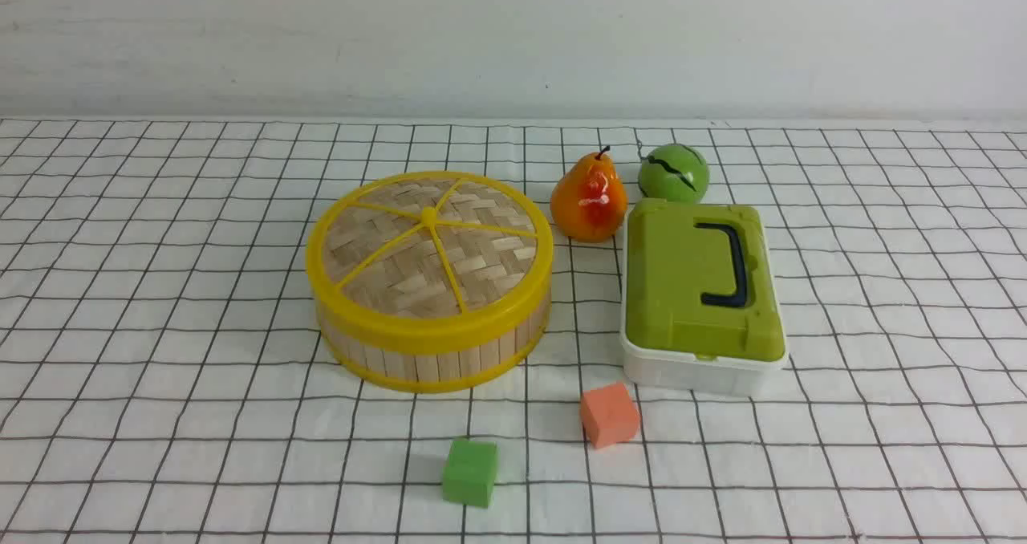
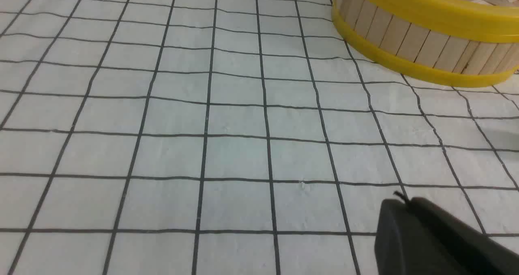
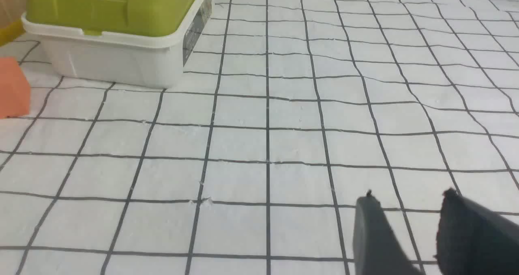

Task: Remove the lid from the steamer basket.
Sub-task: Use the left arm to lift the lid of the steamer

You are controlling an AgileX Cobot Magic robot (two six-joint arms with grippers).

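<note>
The left gripper (image 2: 399,198) has its two dark jaws pressed together with nothing between them, while the right gripper (image 3: 409,196) holds its jaws a little apart and empty, both low and pointing roughly toward 12 o'clock, ahead of the robot

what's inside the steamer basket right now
Cannot tell: the lid sits flat on the steamer basket and covers its whole opening. Only the outer slat wall and yellow bands show.
</note>
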